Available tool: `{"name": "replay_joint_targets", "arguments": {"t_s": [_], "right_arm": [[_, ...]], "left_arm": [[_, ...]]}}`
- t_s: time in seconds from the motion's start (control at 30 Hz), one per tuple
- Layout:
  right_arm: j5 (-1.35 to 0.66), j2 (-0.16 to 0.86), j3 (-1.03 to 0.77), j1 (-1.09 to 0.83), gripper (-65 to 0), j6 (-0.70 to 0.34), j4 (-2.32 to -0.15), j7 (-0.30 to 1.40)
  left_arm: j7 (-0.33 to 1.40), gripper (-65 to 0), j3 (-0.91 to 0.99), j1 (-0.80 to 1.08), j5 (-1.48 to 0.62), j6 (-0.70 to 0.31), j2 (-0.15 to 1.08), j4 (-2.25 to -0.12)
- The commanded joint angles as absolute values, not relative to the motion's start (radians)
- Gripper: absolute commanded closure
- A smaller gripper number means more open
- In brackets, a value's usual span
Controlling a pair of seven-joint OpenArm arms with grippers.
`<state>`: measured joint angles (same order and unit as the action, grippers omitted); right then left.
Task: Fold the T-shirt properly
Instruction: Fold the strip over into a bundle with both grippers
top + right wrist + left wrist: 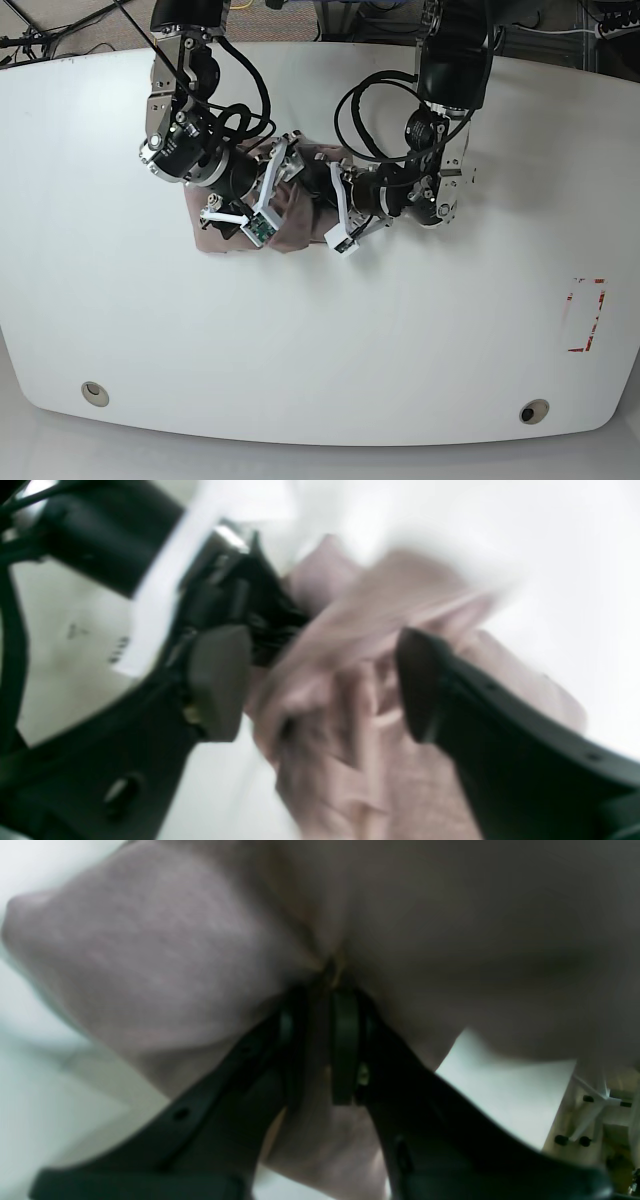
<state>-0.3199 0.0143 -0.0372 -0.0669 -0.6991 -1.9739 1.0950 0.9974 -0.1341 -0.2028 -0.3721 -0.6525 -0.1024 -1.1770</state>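
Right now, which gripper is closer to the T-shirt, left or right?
Left. The left gripper is shut on the T-shirt, pinching a fold of it. The right gripper is open with bunched cloth between its jaws, not clamped.

Both arms crowding T-shirt

Matt soft cloth T-shirt; smooth white table.

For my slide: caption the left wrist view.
Left pincer shut on a pinched fold of the soft mauve-brown cotton T-shirt.
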Motion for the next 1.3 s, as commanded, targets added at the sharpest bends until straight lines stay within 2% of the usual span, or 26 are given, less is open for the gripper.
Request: {"name": "replay_joint_targets", "arguments": {"t_s": [0.0,0.2,0.33,0.4,0.5,0.67,0.93,1.27], "right_arm": [[-0.340,0.015,-0.019,-0.068,-45.8,-0.698,-2.006,1.069],[-0.340,0.015,-0.047,-0.087,-45.8,-0.698,-2.018,1.061],[-0.341,0.015,-0.131,-0.113,-45.8,-0.698,-2.018,1.009],[-0.351,0.015,-0.168,-0.128,-45.8,-0.698,-2.018,0.977],[-0.406,0.019,-0.245,-0.145,-45.8,-0.698,-2.015,0.952],[-0.516,0.035,-0.371,-0.160,-45.8,-0.698,-2.014,0.975],[-0.667,0.081,-0.409,-0.177,-45.8,-0.698,-2.012,1.033],[-0.713,0.079,-0.337,-0.202,-45.8,-0.698,-2.011,1.038]], "left_arm": [[1.087,-10.8,-0.140,-0.197,-0.272,-0.636,-0.097,-1.170],[1.087,-11.0,-0.139,-0.199,-0.275,-0.639,-0.097,-1.170],[1.086,-11.8,-0.137,-0.213,-0.317,-0.641,-0.094,-1.178],[1.086,-15.3,-0.137,-0.220,-0.352,-0.641,-0.091,-1.184],[1.086,-24.6,-0.131,-0.225,-0.404,-0.634,-0.087,-1.191],[1.086,-35.4,-0.051,-0.226,-0.481,-0.633,-0.073,-1.245],[1.087,-36.1,0.024,-0.248,-0.605,-0.639,-0.062,-1.307],[1.090,-36.0,0.128,-0.254,-0.863,-0.639,0.068,-1.339]]}}
